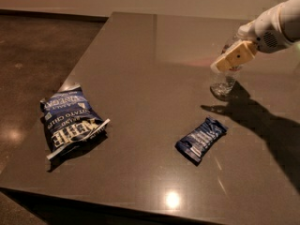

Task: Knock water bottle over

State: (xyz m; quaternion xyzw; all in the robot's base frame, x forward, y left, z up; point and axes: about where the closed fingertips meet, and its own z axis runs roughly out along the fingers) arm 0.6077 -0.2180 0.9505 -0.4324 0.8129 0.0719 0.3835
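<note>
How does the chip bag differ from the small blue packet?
The chip bag is bigger and crumpled; the blue packet is smaller and smoother. The bag lies by the left edge of the table; the packet lies nearer the standing water bottle, with the gripper at its top. Both are blue and lying down.
</note>
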